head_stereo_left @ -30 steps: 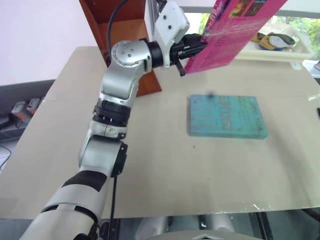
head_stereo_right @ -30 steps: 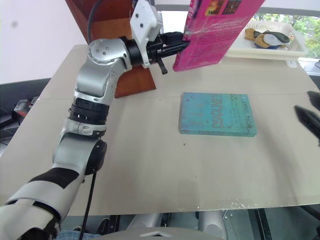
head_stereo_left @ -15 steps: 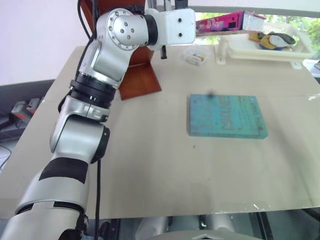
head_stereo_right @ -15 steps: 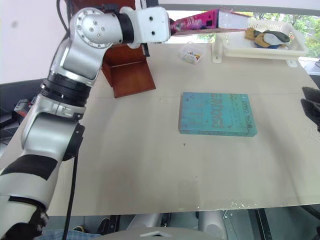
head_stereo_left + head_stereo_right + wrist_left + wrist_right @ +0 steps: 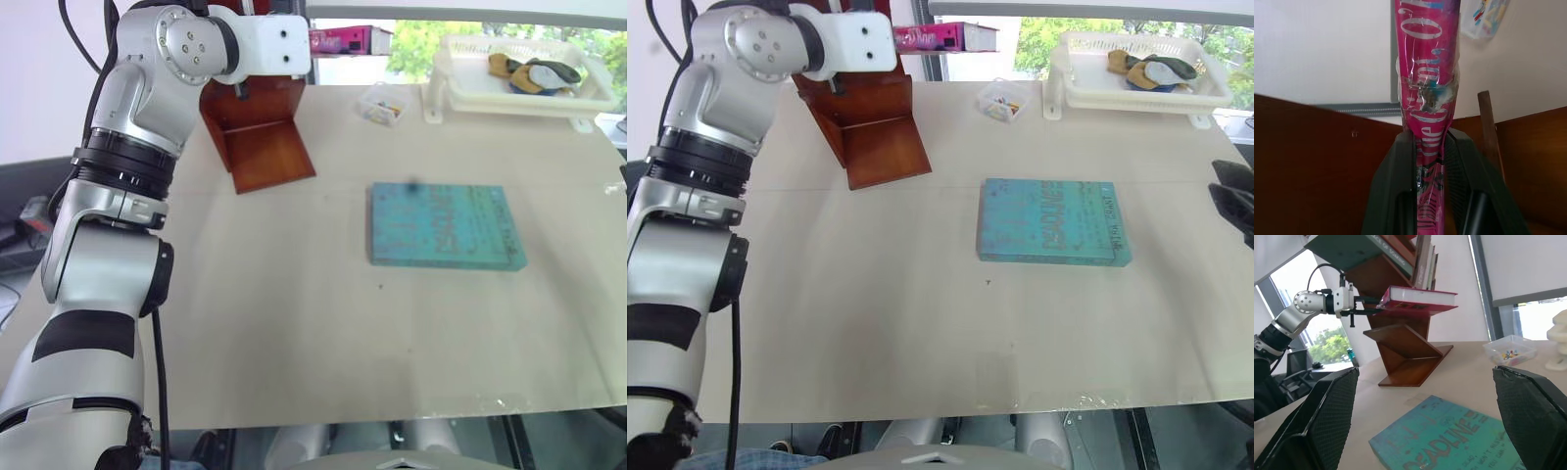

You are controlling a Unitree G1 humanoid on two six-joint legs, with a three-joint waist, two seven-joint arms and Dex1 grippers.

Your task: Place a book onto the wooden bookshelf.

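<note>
The left fingers (image 5: 1400,196) are closed on the spine of the pink book (image 5: 1427,98), one black finger on each side of it. The left gripper (image 5: 1359,307) holds the book flat and level in the air, at the far left of the table (image 5: 294,333), beside an open tier of the wooden bookshelf (image 5: 260,147). The book does not rest on any shelf board. In upper tiers of the bookshelf other books (image 5: 1422,259) stand.

The right gripper (image 5: 1425,431) has its fingers wide open and holds nothing; it is at the right edge of the table. A teal book (image 5: 443,225) lies flat on the table. At the far side there are a small clear box (image 5: 382,103) and a white tray (image 5: 441,73).
</note>
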